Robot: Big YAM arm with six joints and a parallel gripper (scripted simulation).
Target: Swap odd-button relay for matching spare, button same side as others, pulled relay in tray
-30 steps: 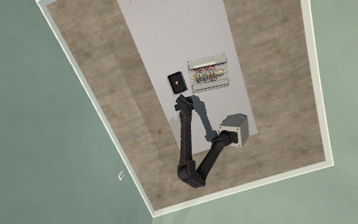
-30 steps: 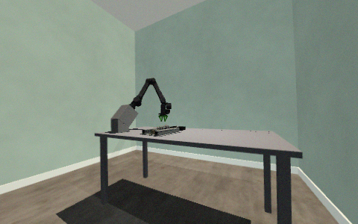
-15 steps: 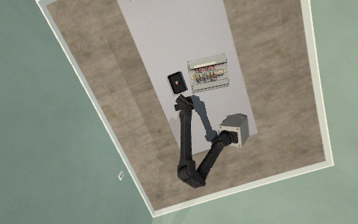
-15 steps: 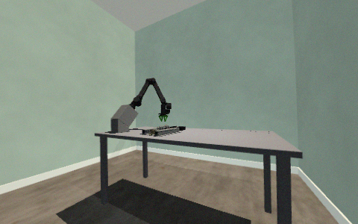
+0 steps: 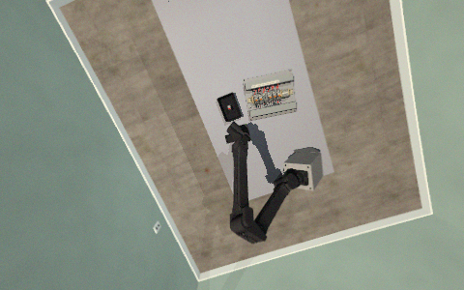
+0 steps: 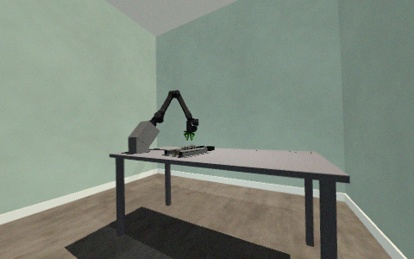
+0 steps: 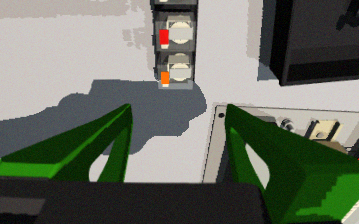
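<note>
My gripper is open and empty, its green fingers hanging above the grey table. In the wrist view at least three spare relays stand in a small holder ahead of the fingers. One has a red button and the nearest one has an orange button. A black tray lies to the upper right. The corner of the socket panel sits under my right finger. Its relay row shows small from above; I cannot tell there which button differs.
The grey arm base stands at one end of the table. The panel and tray sit close together on the table. The table edge lies well beyond them.
</note>
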